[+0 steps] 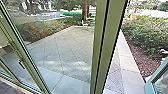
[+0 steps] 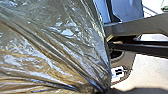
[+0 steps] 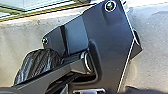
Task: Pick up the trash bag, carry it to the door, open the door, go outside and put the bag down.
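The trash bag (image 2: pixel 50 45) shows large and close in the left wrist view, its glossy, brownish-grey plastic creased in long folds that draw together into a bunched part. Beyond it are a jointed bar (image 2: pixel 140 47) of the robot and pale, sunlit ground (image 2: pixel 150 70). In the right wrist view, a bulge of dark, wrinkled plastic (image 3: pixel 37 66) sits just beside the robot's wide plate (image 3: pixel 107 37), partly covered by an arm link (image 3: pixel 55 75); whether it is part of the same bag cannot be confirmed. Whether the bag touches the ground cannot be determined. The state of the left tool, apart or clamped, cannot be told; the same applies to the right tool. In the head view, a thick green frame (image 1: pixel 108 47) with a dark seam rises at a slant across the scene. To the left of it stands a green-framed glass panel (image 1: pixel 31 65) with a dark handle (image 1: pixel 21 64); at the lower right is the corner of another green frame (image 1: pixel 150 86). Outside lies a paved yard (image 1: pixel 67 47) with diagonal joints and a pale border (image 1: pixel 127 60). Hedges (image 1: pixel 147 30) flank the yard, and a tree trunk (image 1: pixel 85 10) stands at its far end.
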